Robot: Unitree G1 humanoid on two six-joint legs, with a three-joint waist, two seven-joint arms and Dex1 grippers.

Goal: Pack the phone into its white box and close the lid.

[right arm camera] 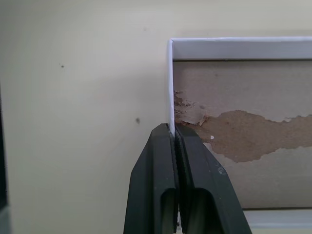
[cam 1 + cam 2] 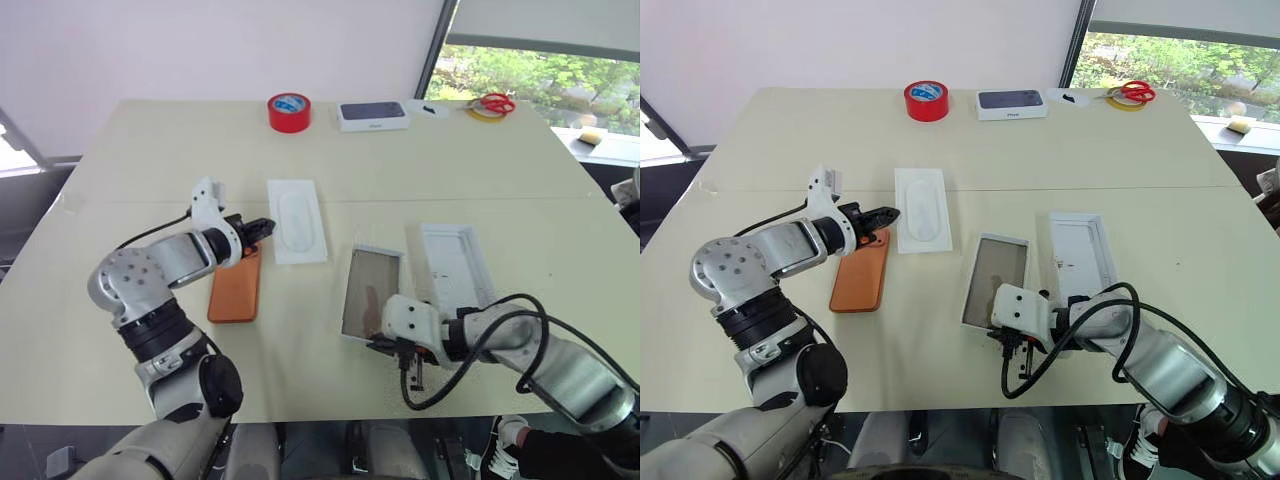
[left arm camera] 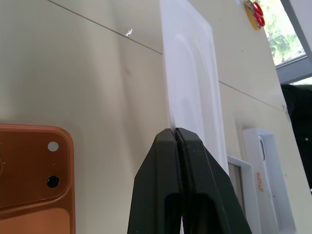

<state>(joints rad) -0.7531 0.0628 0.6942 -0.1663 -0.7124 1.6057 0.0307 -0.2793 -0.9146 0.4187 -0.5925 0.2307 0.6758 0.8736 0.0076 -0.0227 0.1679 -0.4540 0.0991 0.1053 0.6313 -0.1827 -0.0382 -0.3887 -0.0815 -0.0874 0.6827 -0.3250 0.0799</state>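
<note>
Left eye view: the cream rectangular table (image 2: pixel 330 190) carries all task items. The flat orange-copper phone (image 2: pixel 236 288) lies back up, near the table's left side. The left gripper (image 2: pixel 262 228) hovers at the phone's far end with its two black fingers pressed together, grasping the left edge of a flat white insert. The held insert extends to the gripper's right and has an oval recess (image 2: pixel 297 220). The shallow white box with a thin rim and grey-brown inside (image 2: pixel 372 293) sits right of centre. The all-white lid with raised walls (image 2: pixel 455 263) lies just beside the box, on its right. The right gripper (image 2: pixel 384 345) is at the box's near edge. At the far edge stand a red tape roll (image 2: pixel 289 111), a closed white box with a dark top (image 2: pixel 372 116) and red-handled scissors (image 2: pixel 495 103).

Right eye view: same layout.

Left wrist view: the left fingers are clenched, and the insert's edge is pinched between their tips. The phone's corner with its lenses lies alongside.

Right wrist view: the right fingers (image 1: pixel 204 170) are clamped on the box's thin white wall near the middle of a short side, one finger inside, one outside. The box's inner surface is torn and patchy.
</note>
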